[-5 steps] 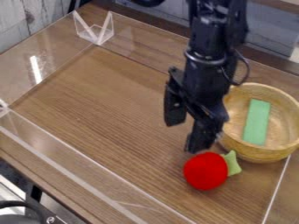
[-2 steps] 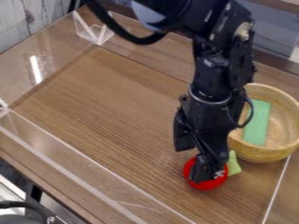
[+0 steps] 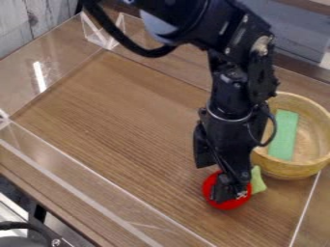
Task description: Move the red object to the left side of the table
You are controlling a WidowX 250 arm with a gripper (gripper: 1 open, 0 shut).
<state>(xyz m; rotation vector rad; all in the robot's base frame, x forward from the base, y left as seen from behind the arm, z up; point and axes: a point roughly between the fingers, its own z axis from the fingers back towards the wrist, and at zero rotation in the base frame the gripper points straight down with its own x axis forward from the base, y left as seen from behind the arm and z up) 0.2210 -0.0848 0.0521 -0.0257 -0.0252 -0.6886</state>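
The red object [image 3: 230, 198], a small round soft toy fruit with a pale green leafy tip [image 3: 256, 180], lies on the brown wood-grain table [image 3: 116, 106] at the front right. My black gripper [image 3: 227, 181] has come straight down onto it, its open fingers straddling the fruit and covering most of its top. Only the fruit's left side, lower edge and the leaf show around the fingers. I cannot tell whether the fingers touch the fruit.
A yellow bowl [image 3: 316, 116] holding a flat green block [image 3: 284, 133] stands just right of the gripper. Low clear acrylic walls [image 3: 52, 164] edge the table. The left half of the tabletop shows bare wood.
The arm swung forward and lowered from beside the bowl onto the red object, now covering most of it. Over the last half second it barely moved.
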